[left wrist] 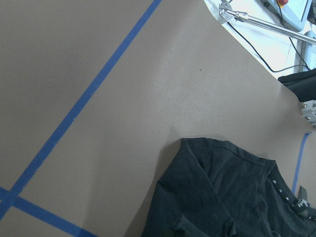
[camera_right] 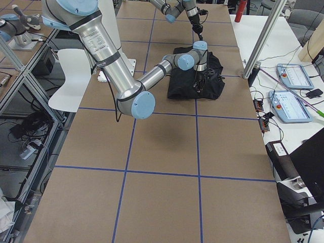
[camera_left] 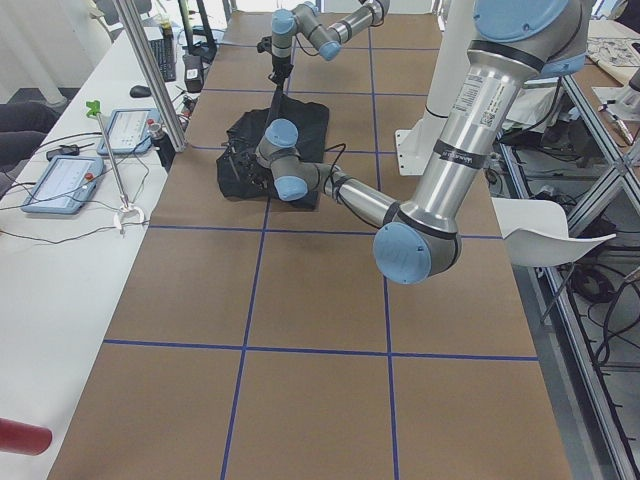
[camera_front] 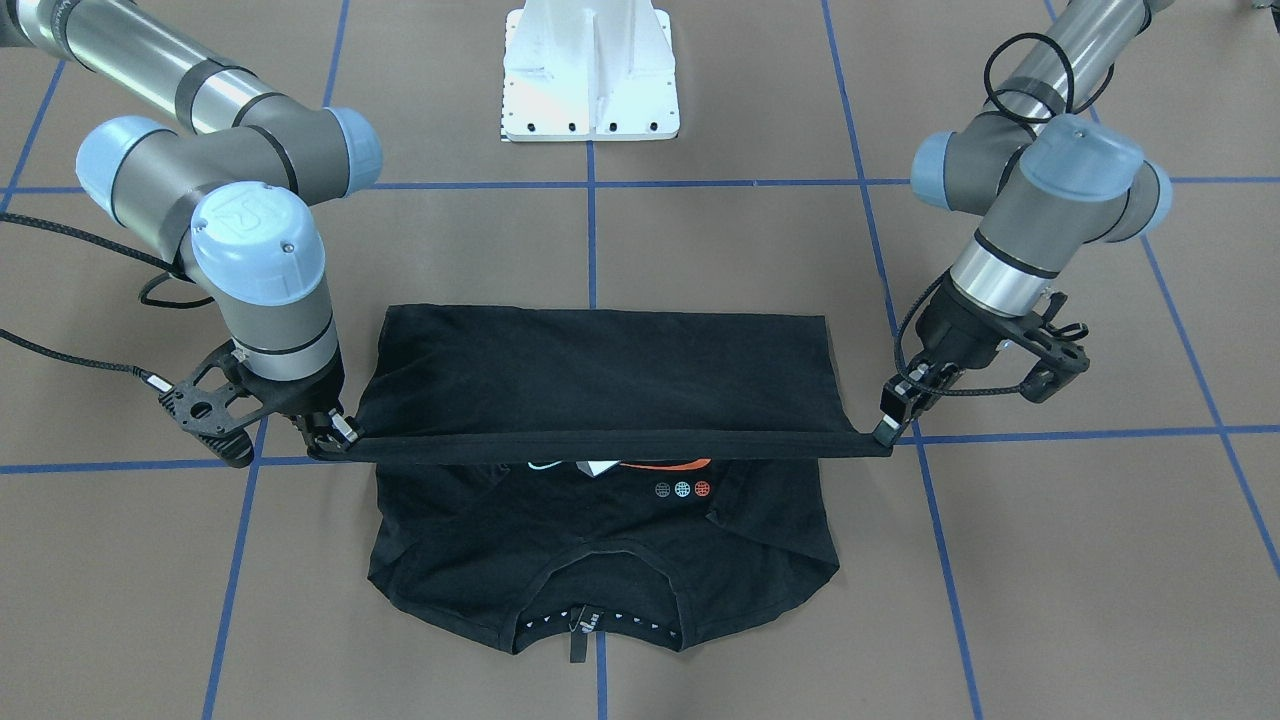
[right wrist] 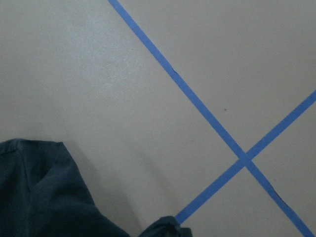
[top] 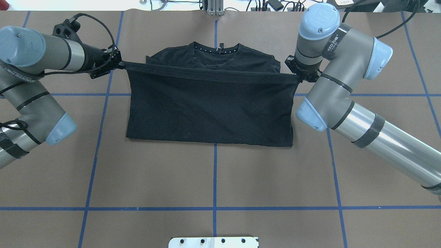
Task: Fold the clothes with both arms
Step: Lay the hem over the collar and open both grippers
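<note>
The brown table (top: 213, 179) holds a black T-shirt (top: 210, 110), its collar toward 12 o'clock in the overhead view and its hem stretched taut above the chest. At the shirt's 9 o'clock the left gripper (top: 119, 63) is clamped on one hem corner. At 3 o'clock the right gripper (top: 298, 78) is clamped on the other.

Front view: across from robot, faces it, steep down. Overhead: behind robot, looks forward-down. Both share T-shirt (camera_front: 600, 370) mid-tabletop (camera_front: 1050, 600). Side views: far off, each end, along tabletop. Wrist views: close, down on tabletop.
</note>
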`<state>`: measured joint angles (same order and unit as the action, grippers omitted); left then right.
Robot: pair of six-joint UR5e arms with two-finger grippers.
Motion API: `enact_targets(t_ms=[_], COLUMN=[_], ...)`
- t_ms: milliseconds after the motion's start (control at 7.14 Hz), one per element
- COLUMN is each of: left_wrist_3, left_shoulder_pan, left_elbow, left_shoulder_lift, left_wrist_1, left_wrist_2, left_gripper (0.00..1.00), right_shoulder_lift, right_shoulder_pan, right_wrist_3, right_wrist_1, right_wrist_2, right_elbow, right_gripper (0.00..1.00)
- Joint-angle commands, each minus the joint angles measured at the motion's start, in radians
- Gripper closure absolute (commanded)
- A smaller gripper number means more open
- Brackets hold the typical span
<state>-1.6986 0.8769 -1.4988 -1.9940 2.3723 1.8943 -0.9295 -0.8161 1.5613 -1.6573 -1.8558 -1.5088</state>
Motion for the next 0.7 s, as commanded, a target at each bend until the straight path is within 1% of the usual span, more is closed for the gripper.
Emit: enact_targets(t_ms=[0, 140, 280, 420, 560], left_wrist_3=[-0.001, -0.001, -0.001, -0.001, -0.001], left_shoulder_pan=[0.004, 0.004, 0.004, 0.004, 0.004], left_elbow=[0.095, 0.133, 0.164, 0.184, 0.218], left_shoulder_lift=[-0.051, -0.071, -0.092, -0.104, -0.126], left_wrist_1=[0.056, 0.088, 0.094, 0.096, 0.111], left_wrist_2=[-0.018, -0.029, -0.029, -0.046, -0.058], left_gripper=[1.0, 0.94, 0.82, 0.8, 0.79], right_shoulder_lift=[0.015, 0.018, 0.026, 0.031, 0.038], right_shoulder_pan=[0.0, 0.0, 0.0, 0.0, 0.0], right_wrist_3=[-0.004, 0.0, 0.008, 0.006, 0.006], right_wrist_1=[0.007, 0.061, 0.097, 0.102, 0.102], right_wrist_2=[0.007, 0.007, 0.007, 0.01, 0.012], right_elbow=[0.044, 0.076, 0.114, 0.133, 0.14], right_gripper=[1.0, 1.0, 1.0, 1.0, 1.0])
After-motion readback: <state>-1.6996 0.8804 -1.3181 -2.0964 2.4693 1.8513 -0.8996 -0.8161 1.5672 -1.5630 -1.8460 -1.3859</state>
